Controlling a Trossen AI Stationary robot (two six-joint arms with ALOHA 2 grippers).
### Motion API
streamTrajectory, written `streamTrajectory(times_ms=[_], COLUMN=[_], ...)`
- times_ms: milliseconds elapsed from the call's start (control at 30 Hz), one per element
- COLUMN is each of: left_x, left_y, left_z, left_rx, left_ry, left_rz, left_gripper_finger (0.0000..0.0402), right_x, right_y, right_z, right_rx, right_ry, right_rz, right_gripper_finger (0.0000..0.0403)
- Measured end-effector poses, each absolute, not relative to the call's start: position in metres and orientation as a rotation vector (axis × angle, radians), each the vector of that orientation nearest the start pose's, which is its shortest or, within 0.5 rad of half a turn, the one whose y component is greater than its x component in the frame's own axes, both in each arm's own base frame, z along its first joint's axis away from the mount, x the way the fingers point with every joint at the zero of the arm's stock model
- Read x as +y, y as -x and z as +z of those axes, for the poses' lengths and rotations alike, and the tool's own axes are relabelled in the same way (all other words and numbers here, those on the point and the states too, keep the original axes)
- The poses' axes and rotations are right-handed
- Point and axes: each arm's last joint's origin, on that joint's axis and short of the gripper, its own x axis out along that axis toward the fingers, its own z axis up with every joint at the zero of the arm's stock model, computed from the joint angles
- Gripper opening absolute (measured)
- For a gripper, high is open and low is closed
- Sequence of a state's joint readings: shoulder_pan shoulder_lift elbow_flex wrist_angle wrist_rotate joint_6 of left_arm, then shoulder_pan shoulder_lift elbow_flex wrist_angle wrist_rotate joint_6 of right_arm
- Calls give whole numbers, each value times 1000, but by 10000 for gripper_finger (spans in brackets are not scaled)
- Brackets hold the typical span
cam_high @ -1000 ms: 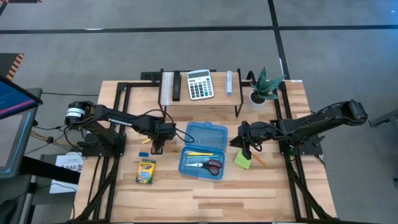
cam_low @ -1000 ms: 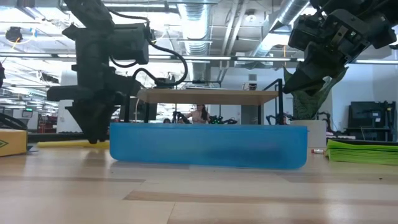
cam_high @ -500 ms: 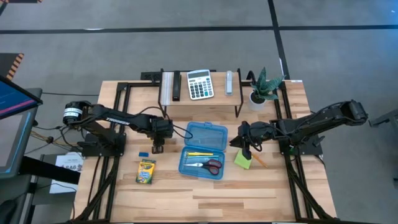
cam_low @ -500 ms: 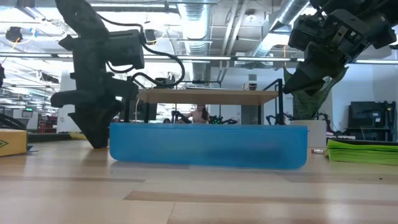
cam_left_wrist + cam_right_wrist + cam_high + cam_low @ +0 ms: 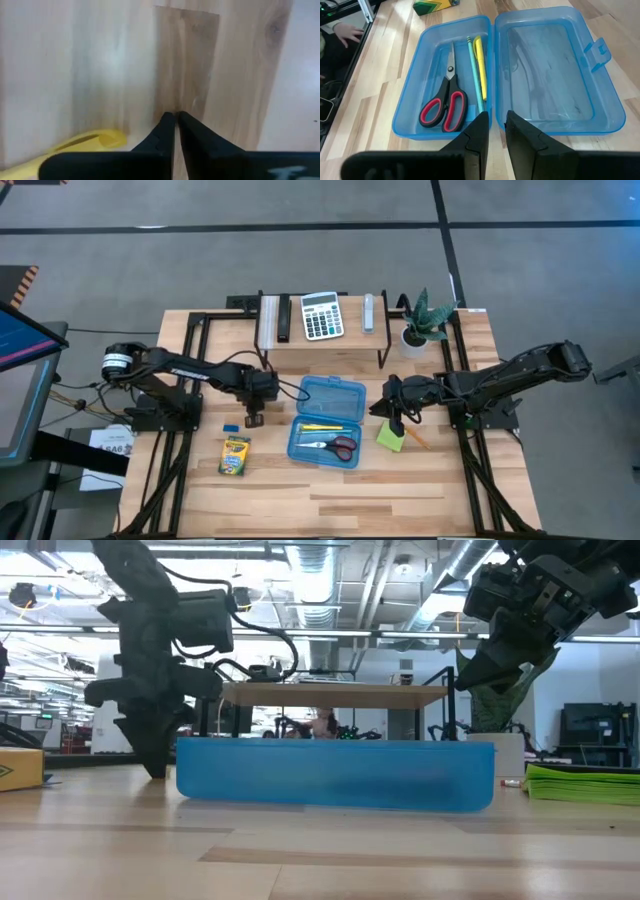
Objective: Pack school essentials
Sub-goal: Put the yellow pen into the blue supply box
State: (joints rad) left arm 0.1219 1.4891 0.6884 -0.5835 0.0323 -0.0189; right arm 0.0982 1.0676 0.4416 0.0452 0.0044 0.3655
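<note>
Dark fingers of the left gripper [image 5: 251, 419] are pressing together at the table, nothing visibly between them; we are judging the yellow pen just beside them missed. The right gripper [image 5: 398, 423], part-open and empty, is hovering over the lime-green sticky-note pad [image 5: 389, 438] beside the open blue plastic case [image 5: 327, 420] containing the red-handled scissors [image 5: 445, 102].

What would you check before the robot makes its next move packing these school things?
1. Box ready: the blue pencil box lies open. Ok.
2. Items already inside: red-handled scissors and pencils lie in its tray. Ok.
3. Left grip: the left gripper is shut against bare wood, with nothing between its fingers. Not ok.
4. Eraser: the blue eraser lies on the table beside that gripper. Not ok.
5. Rest unpacked: the crayon box and sticky-note pad are outside the box. Not ok.
6. Right gripper: open, by the pad, clear of the box. Ok.
</note>
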Motion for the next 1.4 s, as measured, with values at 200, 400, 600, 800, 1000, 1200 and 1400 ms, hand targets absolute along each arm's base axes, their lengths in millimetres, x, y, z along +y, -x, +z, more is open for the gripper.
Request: streamTrajectory(times_ms=[200,400,600,800,1000,1200,1400], left_x=[27,32,31,27,32,37,33], left_y=[-215,-201,-196,-194,-199,-204,-207], left_z=[181,203,181,155,137,129,146], left_rx=[1239,1092,1151,1301,1413,1480,1483], left_ry=[80,217,196,-68,-183,-232,-271], left_rz=[253,557,522,324,227,155,106], left_gripper_finger=[56,113,167,188,190,182,165], right_x=[20,20,20,20,20,20,20], right_y=[-206,-206,-206,-206,-206,-206,-206], right_z=[186,186,187,186,186,187,187], right_rx=[594,596,592,593,593,590,591], right_ry=[-325,-325,-325,-325,-326,-326,-322], right_rz=[-16,-17,-16,-16,-19,-18,-17], right_gripper_finger=[88,88,88,88,88,88,88])
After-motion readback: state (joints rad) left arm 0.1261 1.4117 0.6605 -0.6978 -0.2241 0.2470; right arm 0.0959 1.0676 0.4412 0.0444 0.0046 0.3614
